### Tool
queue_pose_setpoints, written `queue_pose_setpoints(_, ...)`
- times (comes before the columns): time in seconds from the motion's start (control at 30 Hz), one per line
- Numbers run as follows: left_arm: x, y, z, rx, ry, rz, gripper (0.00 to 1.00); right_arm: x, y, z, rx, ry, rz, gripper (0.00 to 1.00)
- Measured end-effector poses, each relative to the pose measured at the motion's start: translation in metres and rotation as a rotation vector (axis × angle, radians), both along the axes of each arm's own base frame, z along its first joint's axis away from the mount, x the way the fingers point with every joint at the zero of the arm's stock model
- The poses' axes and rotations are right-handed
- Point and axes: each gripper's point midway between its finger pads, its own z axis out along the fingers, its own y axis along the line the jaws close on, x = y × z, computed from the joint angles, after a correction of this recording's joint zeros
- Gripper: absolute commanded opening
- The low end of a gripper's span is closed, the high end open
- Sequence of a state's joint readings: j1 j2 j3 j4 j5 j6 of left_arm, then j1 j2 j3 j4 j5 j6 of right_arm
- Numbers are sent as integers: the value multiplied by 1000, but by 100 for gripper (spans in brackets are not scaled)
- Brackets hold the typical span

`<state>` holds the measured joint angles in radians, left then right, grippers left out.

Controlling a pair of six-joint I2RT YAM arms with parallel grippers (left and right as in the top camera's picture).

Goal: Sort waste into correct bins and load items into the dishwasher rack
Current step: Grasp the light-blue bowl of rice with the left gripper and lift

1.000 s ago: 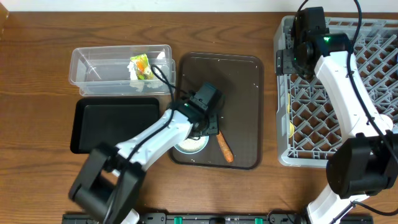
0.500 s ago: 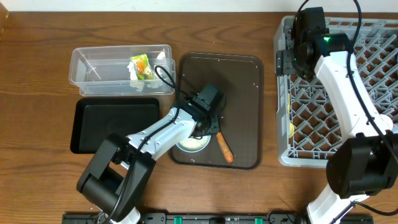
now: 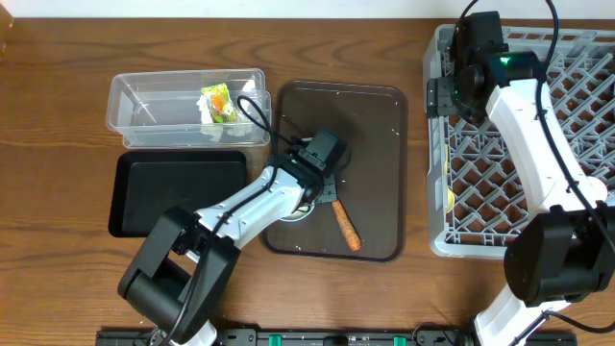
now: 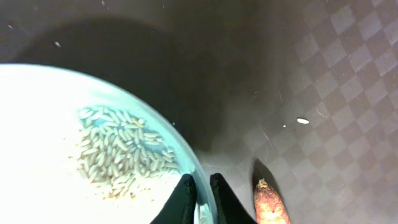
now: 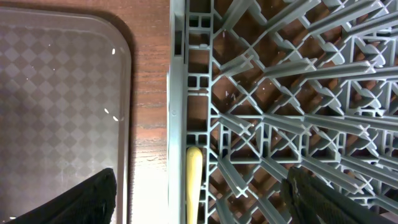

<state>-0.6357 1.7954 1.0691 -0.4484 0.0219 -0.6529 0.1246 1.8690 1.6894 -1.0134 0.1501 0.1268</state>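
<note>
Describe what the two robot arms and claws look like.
The left arm and right arm have white tubular links between chunky black joints, with black cables looping alongside. A green light glows on the right one. The left claw and right claw have black fingers.

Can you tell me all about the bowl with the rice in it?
The bowl is round, white inside with a pale bluish rim, and looks smooth. It sits upright on the dark brown tray with a clump of rice grains inside. The left gripper pinches its rim, and a carrot piece lies nearby.
</note>
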Motion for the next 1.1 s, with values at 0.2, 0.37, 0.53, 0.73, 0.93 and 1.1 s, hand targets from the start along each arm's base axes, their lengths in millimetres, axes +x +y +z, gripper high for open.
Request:
queue_pose_setpoints(0.2,4,0,9,27,-11,-30,6,-1,0,0,-1,5,0,84)
queue_pose_setpoints(0.37,3,2,15,47,3,-44,6,-2,0,-1,-1,8,0,85)
queue_pose_setpoints(0.53,1,4,18,53,10,-48,6,-2,0,-1,-1,7,0,85)
queue_pose_setpoints(0.73,0,5,42,37,-35,-84,6,-2,0,-1,-1,7,0,85)
queue_pose_setpoints(0.93,7,11,85,-7,-142,-110,6,-2,0,-1,-1,7,0,85)
queue_pose_setpoints(1.1,15,48,107,-9,-168,-34,6,-2,0,-1,-1,8,0,84)
